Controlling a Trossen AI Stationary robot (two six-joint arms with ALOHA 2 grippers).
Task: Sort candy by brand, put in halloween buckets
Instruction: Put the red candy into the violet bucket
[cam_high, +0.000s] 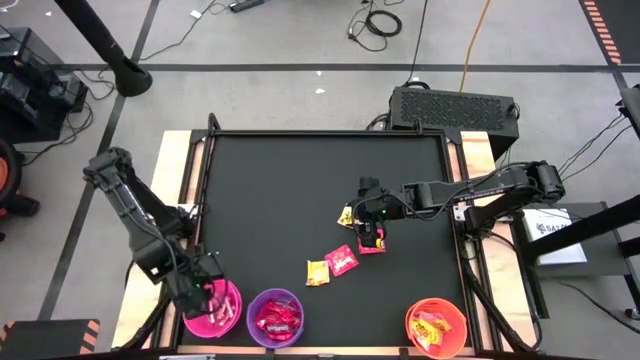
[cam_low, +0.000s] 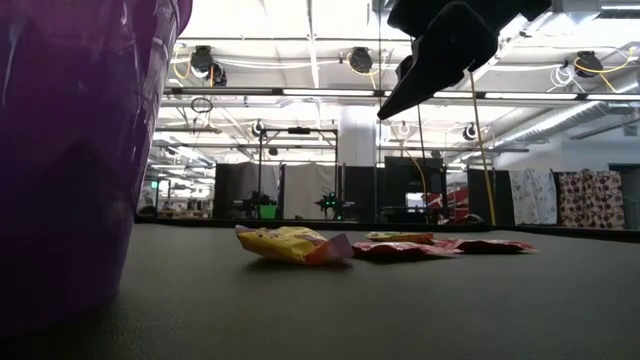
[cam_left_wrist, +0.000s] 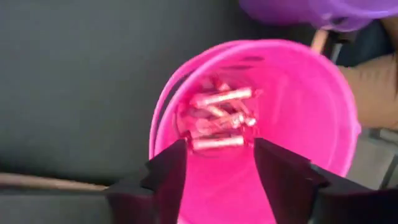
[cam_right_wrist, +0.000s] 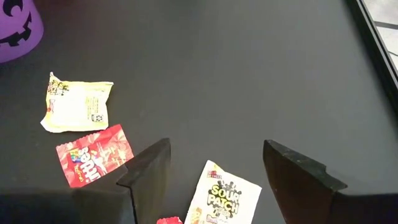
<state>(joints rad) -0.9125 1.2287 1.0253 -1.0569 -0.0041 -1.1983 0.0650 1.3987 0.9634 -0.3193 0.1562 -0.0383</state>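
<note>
A black counter (cam_high: 300, 190) fills the middle of the overhead picture, with grey floor and loose cables behind it and three pails lined along its near edge at the bottom of the frame. Nearest, at lower left, the left tool (cam_high: 205, 292) hangs over the hot pink bucket (cam_high: 228, 318); its fingers are spread and nothing is between them, and pale wrapped packets (cam_left_wrist: 217, 118) lie heaped on the pail's floor. Lifting out is the risk here: a finger could catch the thin rim and tip the light pail, or knock it into the purple bucket (cam_high: 275, 318) standing just beside it, which holds red packets. At lower right the orange bucket (cam_high: 437, 326) carries yellow ones. Farther up, just below mid-frame, a yellow packet (cam_high: 317, 272) and a red packet (cam_high: 343, 260) lie close together, edges nearly touching. Beyond them, right of centre, the right tool (cam_high: 372, 238) hovers with its fingers spread wide and empty above another red packet (cam_high: 372, 246), and a yellow Sour Patch packet (cam_right_wrist: 222, 200) lies just beside that. With two brands so close beneath the open fingers, a descent slightly off line could pinch both wrappers or the wrong one. The flat, glossy wrappers could also slide on the counter rather than lift.
</note>
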